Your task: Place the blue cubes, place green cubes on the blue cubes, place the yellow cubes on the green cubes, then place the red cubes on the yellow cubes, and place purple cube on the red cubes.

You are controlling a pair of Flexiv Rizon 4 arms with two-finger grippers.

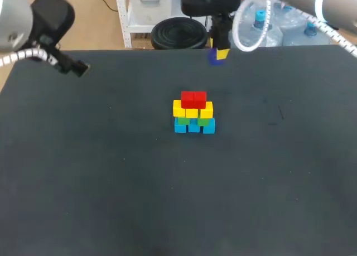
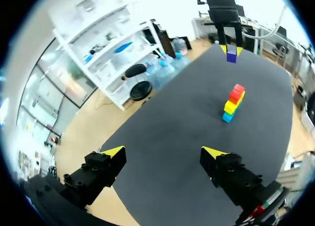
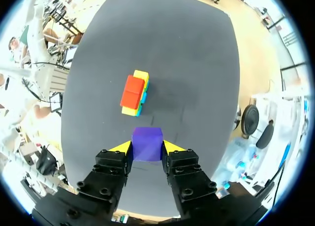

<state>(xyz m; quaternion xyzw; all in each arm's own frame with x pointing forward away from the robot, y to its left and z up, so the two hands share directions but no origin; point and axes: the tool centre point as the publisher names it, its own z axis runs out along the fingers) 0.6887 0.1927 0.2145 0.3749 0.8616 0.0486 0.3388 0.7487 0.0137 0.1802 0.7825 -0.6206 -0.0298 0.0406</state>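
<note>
A cube stack (image 1: 193, 113) stands mid-table: blue cubes (image 1: 193, 126) at the base, green cubes (image 1: 192, 121) above, then yellow cubes (image 1: 192, 109), and red cubes (image 1: 193, 98) on top. The stack (image 2: 233, 103) also shows far ahead in the left wrist view. My right gripper (image 1: 221, 54) hangs above the table's far edge, shut on the purple cube (image 3: 147, 144), with the stack (image 3: 134, 93) ahead of and below it. The purple cube (image 2: 231, 56) and my right gripper (image 2: 231, 50) appear beyond the stack in the left wrist view. My left gripper (image 2: 165, 154) is open and empty over the table's far left corner.
The dark table (image 1: 111, 183) holds nothing else in view. Its far edge runs just behind my right gripper.
</note>
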